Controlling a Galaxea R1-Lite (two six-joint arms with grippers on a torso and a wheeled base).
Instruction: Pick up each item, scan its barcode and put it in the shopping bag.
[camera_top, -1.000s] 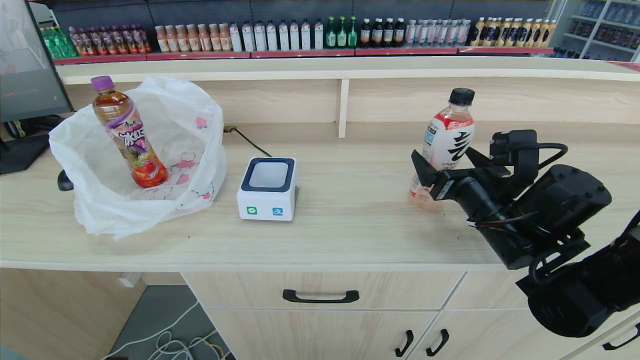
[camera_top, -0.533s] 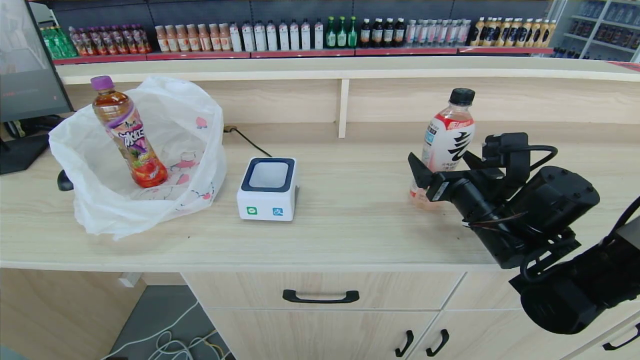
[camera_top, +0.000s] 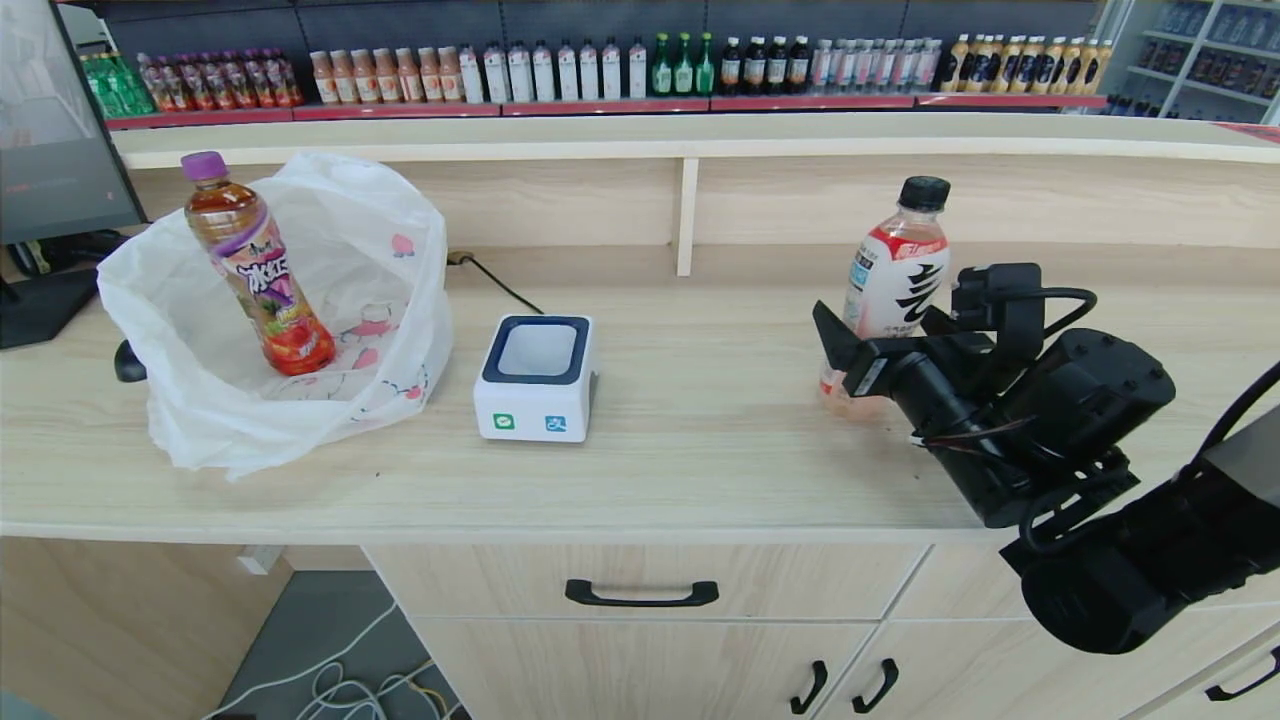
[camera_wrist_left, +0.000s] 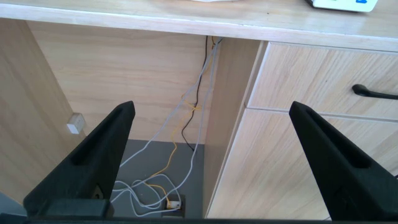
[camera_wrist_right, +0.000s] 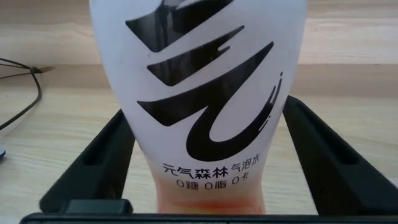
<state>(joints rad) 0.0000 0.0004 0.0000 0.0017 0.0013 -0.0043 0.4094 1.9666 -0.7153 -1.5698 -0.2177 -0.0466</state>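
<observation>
A pale pink drink bottle (camera_top: 893, 285) with a black cap and white label stands upright on the right of the wooden counter (camera_top: 700, 470). My right gripper (camera_top: 885, 338) is open, with one finger on each side of the bottle's lower half. In the right wrist view the bottle (camera_wrist_right: 205, 93) stands between the two black fingers (camera_wrist_right: 93, 165), close to them. A brown tea bottle (camera_top: 258, 270) with a purple cap leans inside the white shopping bag (camera_top: 380, 250) at the left. The white barcode scanner (camera_top: 537, 375) sits mid-counter. My left gripper (camera_wrist_left: 211, 168) hangs open above counter level, in front of the cabinet.
A cable (camera_top: 495, 280) runs from the scanner to the back wall. A dark monitor (camera_top: 55, 150) stands at the far left. A raised shelf (camera_top: 680, 140) backs the counter. Drawers with black handles (camera_top: 640, 593) lie below, and loose cables (camera_wrist_left: 161, 186) on the floor.
My right arm has shifted slightly left and forward, bringing its open fingers further around the pink bottle. The bag, the tea bottle and the scanner have stayed put.
</observation>
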